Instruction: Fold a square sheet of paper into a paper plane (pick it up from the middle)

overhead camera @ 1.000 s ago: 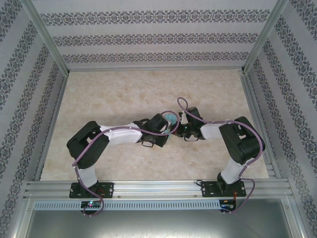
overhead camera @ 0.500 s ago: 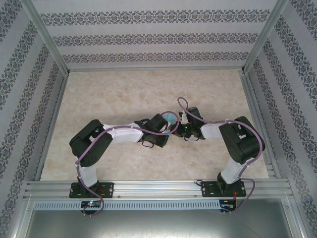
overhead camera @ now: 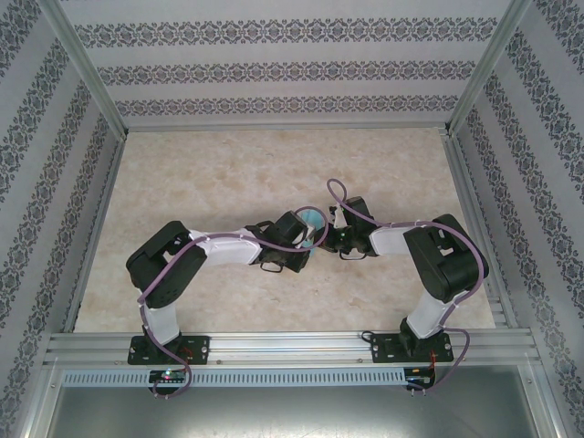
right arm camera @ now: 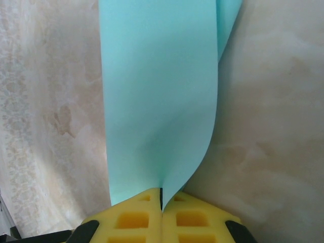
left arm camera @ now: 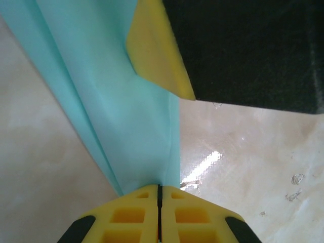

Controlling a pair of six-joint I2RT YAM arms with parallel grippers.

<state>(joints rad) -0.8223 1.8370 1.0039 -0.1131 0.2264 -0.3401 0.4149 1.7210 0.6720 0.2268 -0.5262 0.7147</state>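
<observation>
From above, the teal-blue paper (overhead camera: 313, 218) is a small raised patch over the table (overhead camera: 228, 173), with the left gripper (overhead camera: 308, 237) at its 7 o'clock and the right gripper (overhead camera: 330, 235) at its 4 o'clock. At the left wrist, a creased, layered strip (left arm camera: 126, 101) runs toward 11 o'clock from the left gripper (left arm camera: 159, 190), whose jaws are clamped on it; a yellow fingertip (left arm camera: 154, 55) touches it at 12 o'clock. At the right wrist, a smooth curved band (right arm camera: 157, 91) rises toward 12 o'clock from the right gripper (right arm camera: 161, 192), pinched tight on it.
</observation>
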